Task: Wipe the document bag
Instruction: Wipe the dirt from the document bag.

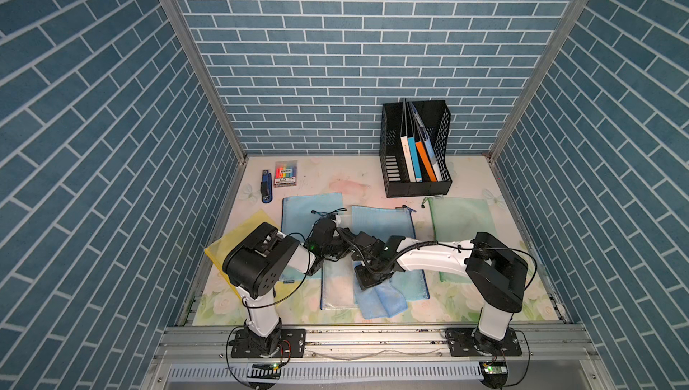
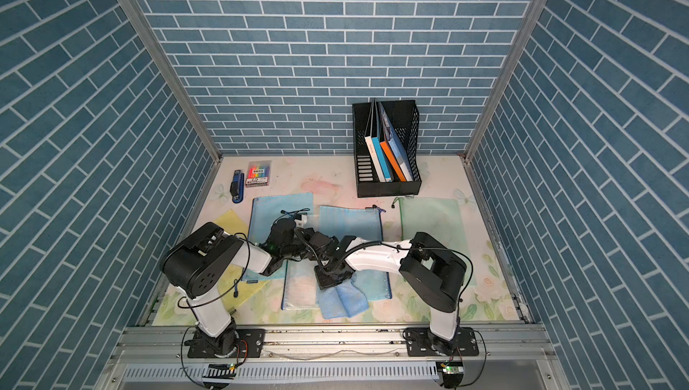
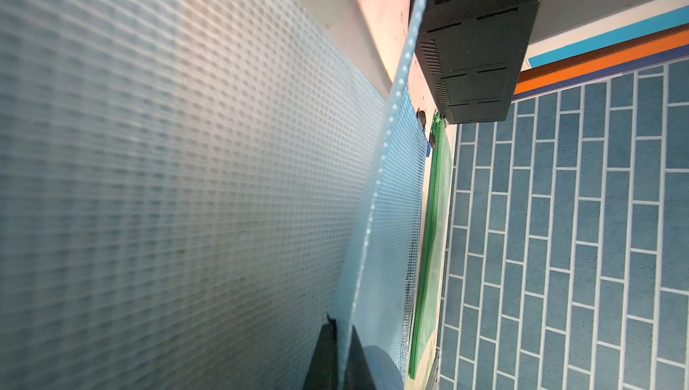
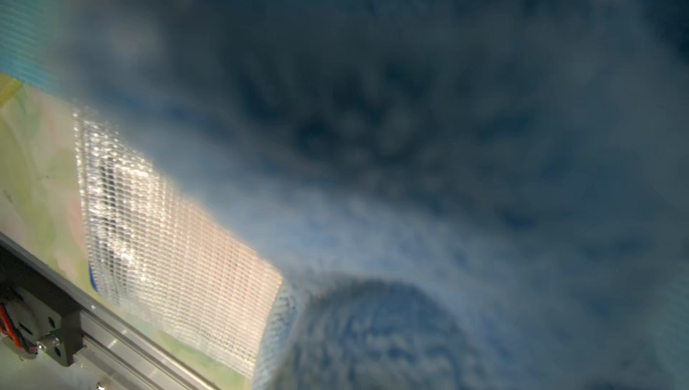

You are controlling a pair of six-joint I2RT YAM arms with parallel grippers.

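Document bag [image 1: 337, 291] lies on table [image 1: 373, 179], middle, near front. Looks light, thin, bendy, slippery: best held by edge. Left gripper [image 3: 341, 326] pinches its edge tight. Right gripper [image 1: 373, 280] squeezes blue cloth [image 1: 378, 300].

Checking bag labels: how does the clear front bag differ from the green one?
Clear bag is see-through with blue trim; green bag is tinted green. The left end effector pinches the clear bag's edge; nothing grips the green bag. The blue cloth sits by the clear bag, away from the green bag. Both are mesh pouches.
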